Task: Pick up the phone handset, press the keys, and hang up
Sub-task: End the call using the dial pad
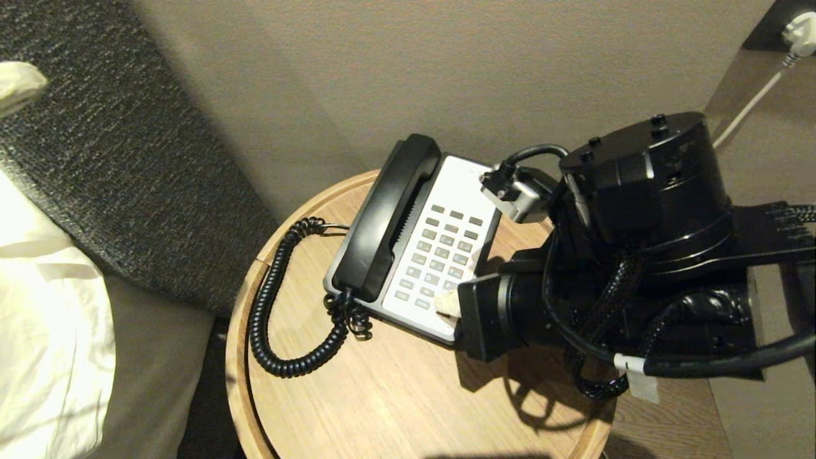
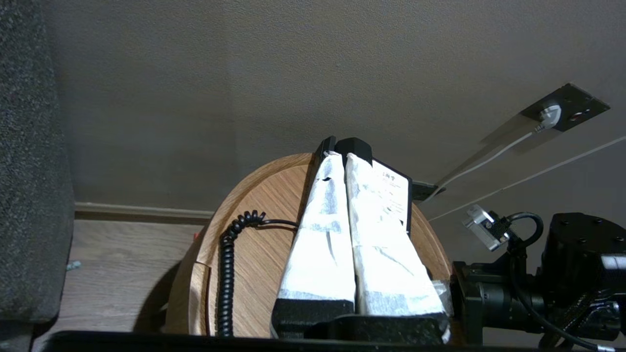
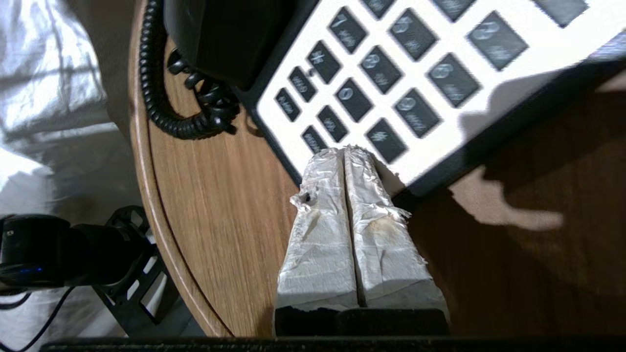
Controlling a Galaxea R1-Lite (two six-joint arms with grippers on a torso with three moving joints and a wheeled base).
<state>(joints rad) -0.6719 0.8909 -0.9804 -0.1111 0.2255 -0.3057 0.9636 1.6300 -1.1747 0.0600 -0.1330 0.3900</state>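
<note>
A round wooden side table [image 1: 382, 395] is filling the near part of the head view, its pale rim curving along the left side. On it, the black coiled cord [image 1: 268, 299] is looping across the wood toward the near end of the phone.

The right gripper [image 1: 446, 305] is reaching in from the right, its two white-wrapped fingers [image 3: 342, 215] pressed flat together with nothing between them. In the right wrist view the joined tips are sitting at the near edge of the phone base [image 1: 472, 191], right beside the bottom row of dark keys [image 3: 386, 139]; whether they are touching a key cannot be told.

The phone handset [image 1: 389, 217] is lying in its cradle along the left side of the white-faced base, glossy black, its cord trailing from the near end.

The left gripper [image 2: 345, 161] is showing only in its own wrist view, hanging back from the table with its wrapped fingers [image 2: 318, 244] closed together and holding nothing, pointing toward the far end of the phone.

Beyond the table a plain beige wall [image 1: 382, 70] is rising, with a dark textured headboard [image 1: 102, 159] and white bedding [image 1: 44, 331] to the left and a wall socket [image 1: 797, 29] with a white plug at the far right.
</note>
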